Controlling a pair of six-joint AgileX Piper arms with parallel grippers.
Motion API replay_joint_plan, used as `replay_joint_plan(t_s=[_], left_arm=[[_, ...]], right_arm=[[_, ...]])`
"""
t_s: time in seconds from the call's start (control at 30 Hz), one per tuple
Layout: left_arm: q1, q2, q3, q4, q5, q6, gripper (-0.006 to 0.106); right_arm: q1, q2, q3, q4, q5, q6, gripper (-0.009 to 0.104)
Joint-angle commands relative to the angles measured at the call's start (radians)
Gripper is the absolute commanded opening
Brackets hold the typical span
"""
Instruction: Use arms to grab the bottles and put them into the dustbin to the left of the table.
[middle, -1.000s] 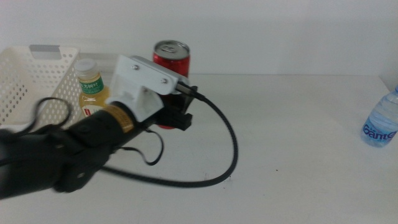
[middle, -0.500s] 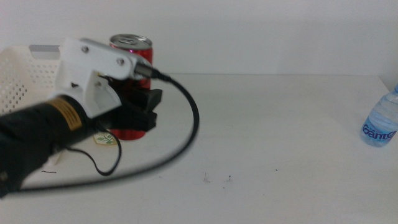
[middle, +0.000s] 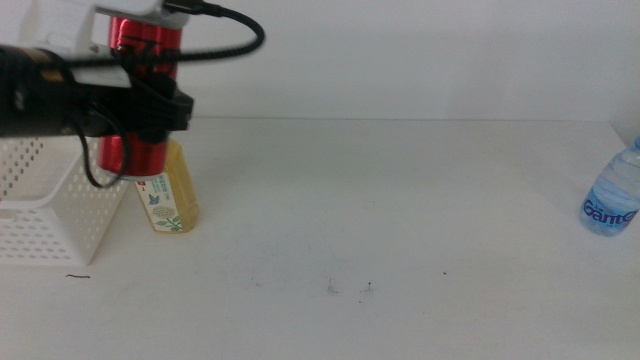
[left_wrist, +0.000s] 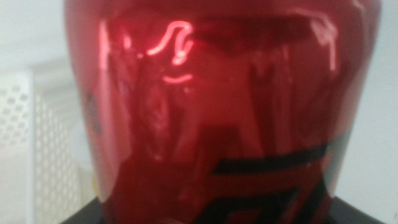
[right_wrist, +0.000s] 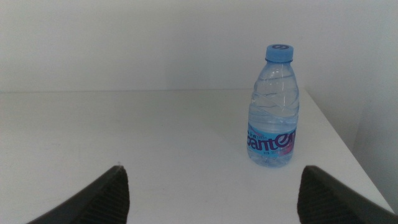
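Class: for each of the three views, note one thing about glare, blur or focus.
Left wrist view: the red can fills the frame, soft, with bright glare streaks. Right wrist view: the water bottle is sharp under even light. Middle view: the left hand holding the can is slightly blurred.

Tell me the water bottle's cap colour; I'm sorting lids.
Light blue. The water bottle shows its cap best in the right wrist view.

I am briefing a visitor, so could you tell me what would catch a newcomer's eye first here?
The red can, held off the table by the left gripper beside the white basket, stands out first. The tea bottle stands below it. Far right, the water bottle stands alone ahead of the waiting right gripper.
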Motion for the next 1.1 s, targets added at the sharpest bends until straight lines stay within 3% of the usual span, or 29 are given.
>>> replay_joint_plan(t_s=[0.0,0.07,0.13,0.37,0.7,1.07], left_arm=[[0.064,0.029,-0.061,-0.159,0.042,0.161,0.029],[0.123,0.063,-0.099,-0.256,0.104,0.274,0.029],[0.188,0.100,-0.136,-0.289,0.160,0.335,0.029],[0.363,0.273,-0.344,-0.299,0.385,0.389,0.029],[0.489,0.534,-0.721,-0.290,0.675,0.414,0.029],[0.628,0.745,-0.869,-0.266,0.718,0.414,0.029]], right_arm=[[0.001,-0.004,0.004,-0.007,-0.010,-0.006,0.092],[0.001,-0.004,0.004,-0.007,-0.010,-0.006,0.092],[0.001,-0.004,0.004,-0.007,-0.010,-0.006,0.092],[0.001,-0.004,0.004,-0.007,-0.010,-0.006,0.092],[0.001,-0.004,0.004,-0.007,-0.010,-0.006,0.092],[0.001,-0.004,0.004,-0.007,-0.010,-0.006,0.092]])
